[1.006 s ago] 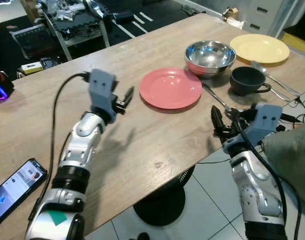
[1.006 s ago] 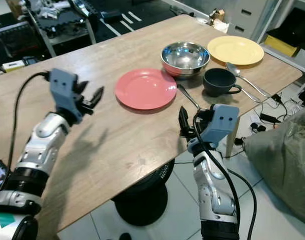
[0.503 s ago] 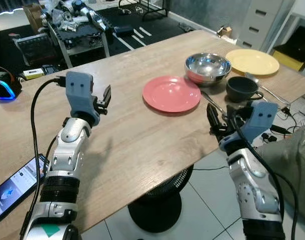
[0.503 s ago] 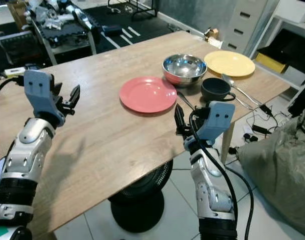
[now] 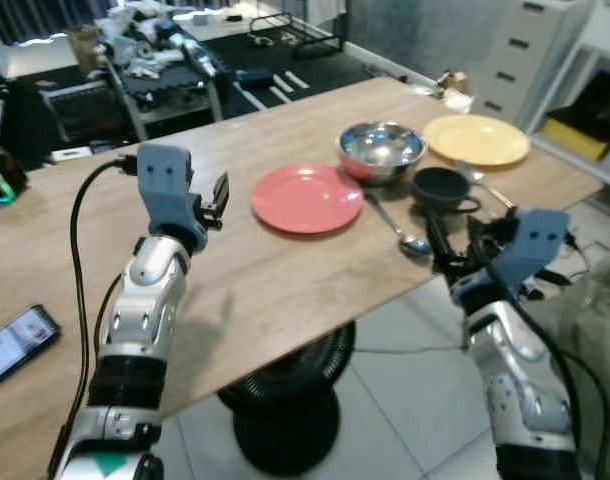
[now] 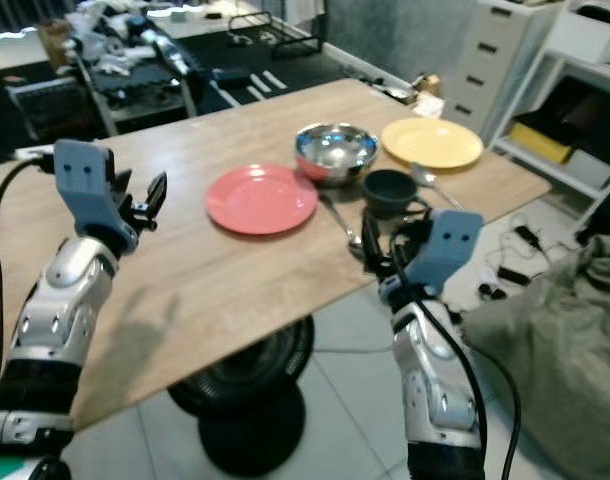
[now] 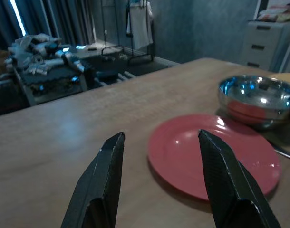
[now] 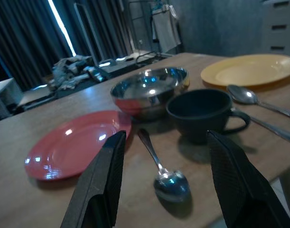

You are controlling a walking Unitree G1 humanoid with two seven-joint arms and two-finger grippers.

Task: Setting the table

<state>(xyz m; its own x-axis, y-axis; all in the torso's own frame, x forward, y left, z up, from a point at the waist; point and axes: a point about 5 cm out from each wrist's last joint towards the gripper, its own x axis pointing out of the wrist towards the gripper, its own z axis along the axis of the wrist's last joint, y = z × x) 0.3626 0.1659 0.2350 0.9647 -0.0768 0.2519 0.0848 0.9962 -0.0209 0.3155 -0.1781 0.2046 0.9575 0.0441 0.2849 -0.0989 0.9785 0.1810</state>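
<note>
A red plate [image 5: 307, 198] lies mid-table, with a steel bowl [image 5: 381, 150], a dark cup [image 5: 441, 188] and a yellow plate [image 5: 476, 139] behind it to the right. One spoon [image 5: 397, 228] lies near the table's front edge, and more cutlery [image 5: 485, 185] lies beside the yellow plate. My left gripper [image 5: 221, 193] hovers open above the wood, left of the red plate [image 7: 214, 161]. My right gripper [image 5: 440, 245] is open just off the table edge, facing the spoon [image 8: 166, 178] and cup [image 8: 202, 116].
A phone [image 5: 15, 340] lies at the table's left end. A black fan with a round base stands under the table. A grey bag [image 6: 575, 330] sits on the floor to the right. Behind are a cluttered cart [image 5: 155, 70] and white drawers [image 5: 525, 40].
The whole picture has shifted as the camera moved, and the table now sits further off. Both grippers stay open. The left forearm stands more upright than a second ago.
</note>
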